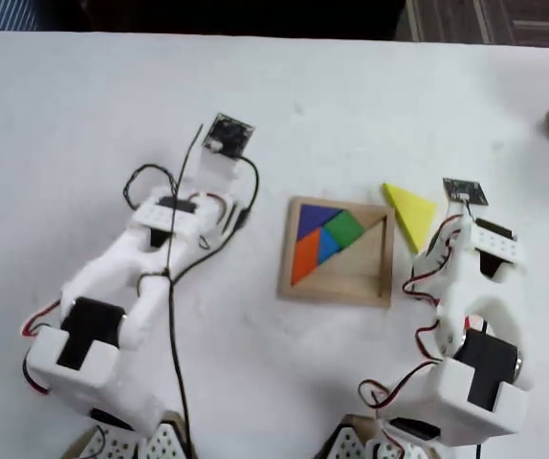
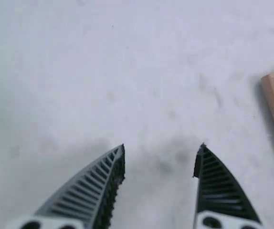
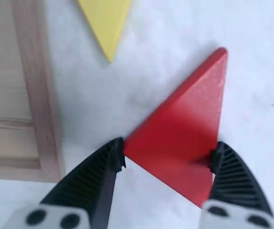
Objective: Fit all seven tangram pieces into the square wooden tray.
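Red triangle [image 3: 184,138] lies gripped between the right hand's [image 3: 168,153] jaws.

The left arm [image 1: 112,306] and right arm [image 1: 475,316] are showing white printed shells with black motor blocks [image 1: 88,330] set in. Red and black cables [image 1: 172,316] are looping along both. Small dark circuit boards [image 1: 229,134] are topping the wrists. Black, ribbed, pointed fingers [image 2: 99,186] are tapering from white bases with dark screw holes [image 3: 34,217].
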`<state>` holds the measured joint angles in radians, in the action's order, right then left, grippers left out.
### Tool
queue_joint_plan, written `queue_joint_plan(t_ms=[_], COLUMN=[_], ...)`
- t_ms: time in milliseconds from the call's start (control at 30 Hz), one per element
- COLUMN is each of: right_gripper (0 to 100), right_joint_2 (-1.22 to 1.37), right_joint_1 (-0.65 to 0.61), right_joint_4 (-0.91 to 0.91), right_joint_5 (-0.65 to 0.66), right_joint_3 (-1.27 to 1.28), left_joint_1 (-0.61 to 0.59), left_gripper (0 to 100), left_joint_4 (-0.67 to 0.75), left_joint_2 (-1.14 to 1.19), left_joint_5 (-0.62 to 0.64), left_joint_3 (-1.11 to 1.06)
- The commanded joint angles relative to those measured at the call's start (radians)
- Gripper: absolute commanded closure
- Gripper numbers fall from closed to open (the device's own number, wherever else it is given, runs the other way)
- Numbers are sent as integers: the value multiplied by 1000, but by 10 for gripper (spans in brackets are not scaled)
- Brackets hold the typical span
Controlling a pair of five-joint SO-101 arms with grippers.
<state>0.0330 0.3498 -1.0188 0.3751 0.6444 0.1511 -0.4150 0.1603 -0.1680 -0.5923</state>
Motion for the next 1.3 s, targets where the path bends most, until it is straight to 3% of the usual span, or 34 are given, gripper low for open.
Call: queue_joint_plan(t_ms=[0,1267], right_gripper=[787,787], right_joint_2=[2,-124], right_joint_1=[12,77], right_joint_4=[-4,-4], right_joint_5=[-9,-2], right_joint_3=[-32,-5], left_joint_1=[-10,-19], left_gripper=[759,759], left_joint_4=[-8,-5], left_joint_2=[-4,-4], left_joint_5=[-11,-11], left_joint_3=[57,57])
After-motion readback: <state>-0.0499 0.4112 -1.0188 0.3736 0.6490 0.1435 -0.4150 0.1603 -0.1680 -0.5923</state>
